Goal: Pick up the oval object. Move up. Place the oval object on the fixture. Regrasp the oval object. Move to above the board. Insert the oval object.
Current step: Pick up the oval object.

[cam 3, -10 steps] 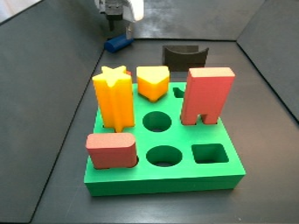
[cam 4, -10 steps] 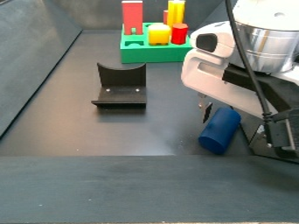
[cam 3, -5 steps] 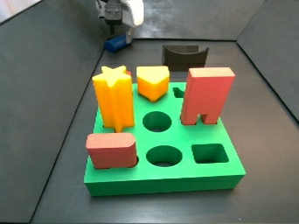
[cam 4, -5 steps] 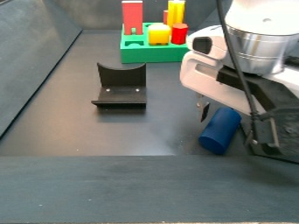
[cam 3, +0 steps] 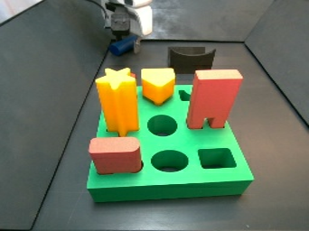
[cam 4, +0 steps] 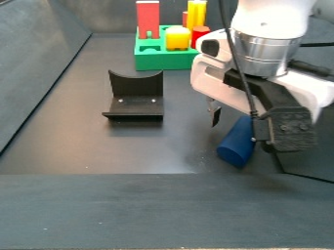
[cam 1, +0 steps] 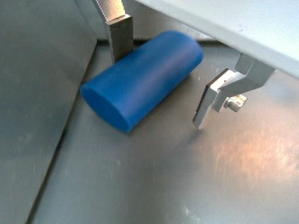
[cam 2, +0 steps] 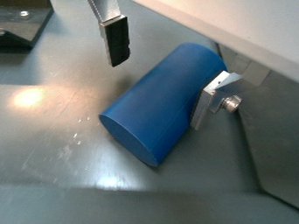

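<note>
Peg [cam 1: 145,78], dark blue, short and rounded, lies on its side on the dark floor, seen in both wrist views [cam 2: 166,102] with one flat end face turned toward the camera. Gripper [cam 1: 163,66] sits low over it, fingers straddling the peg: in a wrist view one finger [cam 1: 118,35] is right against the peg's side and the opposite finger [cam 1: 219,94] stands a little off it; in a wrist view one finger [cam 2: 212,98] touches the peg while the dark-padded finger [cam 2: 115,40] hangs apart from it. Jaws are spread wider than the peg and do not clamp it; peg rests on the floor. In a side view the peg [cam 4: 241,140] is on the floor at the near right, tucked under the gripper [cam 4: 241,122] and white arm body. In a side view the peg [cam 3: 122,43] is a small blue spot at the far left, gripper [cam 3: 122,34] just above it. Fixture [cam 4: 133,96], black with a curved notch, stands on the floor left of the peg and well apart from it; also seen far right of the peg [cam 3: 191,58]. Green board [cam 3: 236,179] lies near in that view, carrying an orange star block [cam 3: 117,101], yellow block [cam 3: 158,85], tall red block [cam 3: 215,97] and a low salmon block [cam 3: 116,154], with open round and square holes. Board [cam 4: 154,59] shows far off, beyond the fixture.
</note>
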